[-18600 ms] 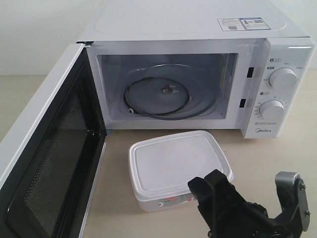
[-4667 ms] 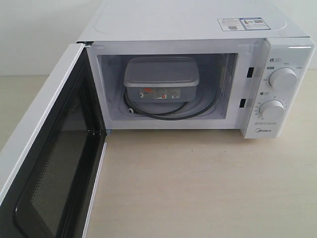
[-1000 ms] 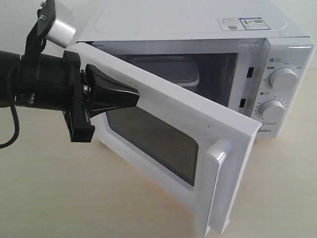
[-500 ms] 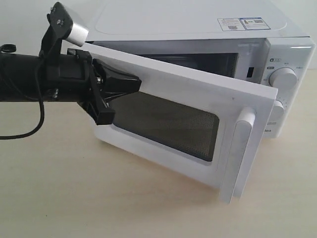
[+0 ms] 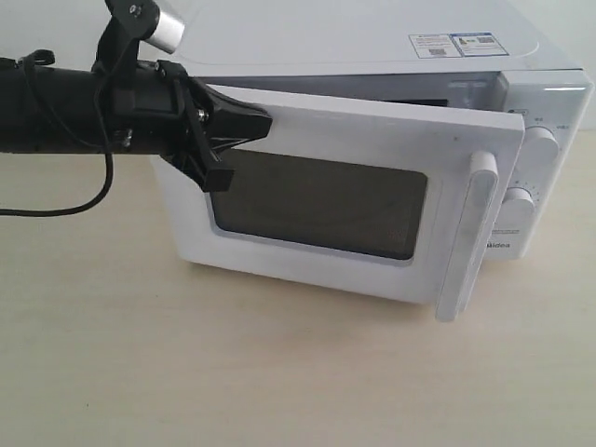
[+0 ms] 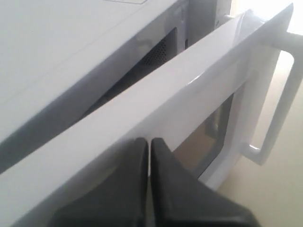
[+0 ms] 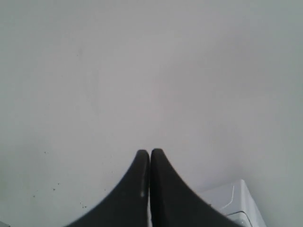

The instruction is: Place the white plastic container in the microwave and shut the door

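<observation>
I see a big boxy glossy-white microwave [image 5: 354, 37]. Its flat white door [image 5: 372, 140], w/ dark mesh window and tall rounded bar handle [image 5: 470, 233], is slightly ajar. L black gripper [image 5: 265, 119], tapered fingers together, has its tips against the door's smooth face. R gripper [image 7: 150, 153] is closed, empty. White plastic container is hidden behind the door.

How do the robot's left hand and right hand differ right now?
The left hand presses its tips on the door, near its hinge side; the right hand touches nothing. The left hand faces the microwave; the right hand faces a plain pale surface. Both hands are shut and empty.
</observation>
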Motion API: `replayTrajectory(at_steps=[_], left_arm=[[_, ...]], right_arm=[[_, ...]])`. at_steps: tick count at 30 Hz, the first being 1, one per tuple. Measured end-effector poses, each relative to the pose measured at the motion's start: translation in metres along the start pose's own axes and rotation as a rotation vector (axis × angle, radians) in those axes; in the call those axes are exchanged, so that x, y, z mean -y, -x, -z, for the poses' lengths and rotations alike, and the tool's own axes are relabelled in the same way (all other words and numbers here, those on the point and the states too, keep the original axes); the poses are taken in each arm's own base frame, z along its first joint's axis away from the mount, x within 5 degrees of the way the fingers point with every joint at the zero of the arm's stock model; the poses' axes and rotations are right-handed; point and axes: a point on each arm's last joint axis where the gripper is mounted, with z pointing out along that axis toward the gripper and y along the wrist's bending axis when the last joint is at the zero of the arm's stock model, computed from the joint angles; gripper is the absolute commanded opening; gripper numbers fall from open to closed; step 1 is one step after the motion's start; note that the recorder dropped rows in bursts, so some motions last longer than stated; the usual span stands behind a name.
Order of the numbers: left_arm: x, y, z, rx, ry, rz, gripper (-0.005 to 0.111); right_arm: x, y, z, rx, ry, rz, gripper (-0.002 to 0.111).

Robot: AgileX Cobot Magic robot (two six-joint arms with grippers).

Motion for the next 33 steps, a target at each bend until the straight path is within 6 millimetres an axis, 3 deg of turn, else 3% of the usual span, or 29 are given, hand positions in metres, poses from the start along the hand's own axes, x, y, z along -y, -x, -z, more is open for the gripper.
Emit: replayTrajectory(at_steps=[5,10,16,23,27,33], left_arm=[[-0.003,0.003,-0.003,0.010,-0.006,-0.003,0.004],[0.004,0.009,-0.001,0.064,-0.079,-0.009,0.004],[0.014,0.026,0.015,0.082,-0.111,-0.037,0.004],[0.022,0.044,0.035,0.102,-0.115,0.017,0.004],[0.028,0.053,0.047,0.101,-0.116,0.025,0.004],[0.038,0.063,0.067,0.070,-0.113,0.014,0.004]], right_arm=[[-0.013,0.016,-0.012,-0.036,0.047,0.018,0.000],[-0.024,0.026,-0.041,-0.187,0.051,-0.033,0.000],[-0.022,-0.012,-0.066,-0.519,0.061,-0.085,0.000],[-0.016,-0.063,-0.073,-0.892,0.073,-0.228,0.000],[-0.010,-0.080,-0.075,-0.991,0.029,-0.295,0.000],[-0.010,-0.087,-0.076,-1.032,0.059,-0.280,0.000]])
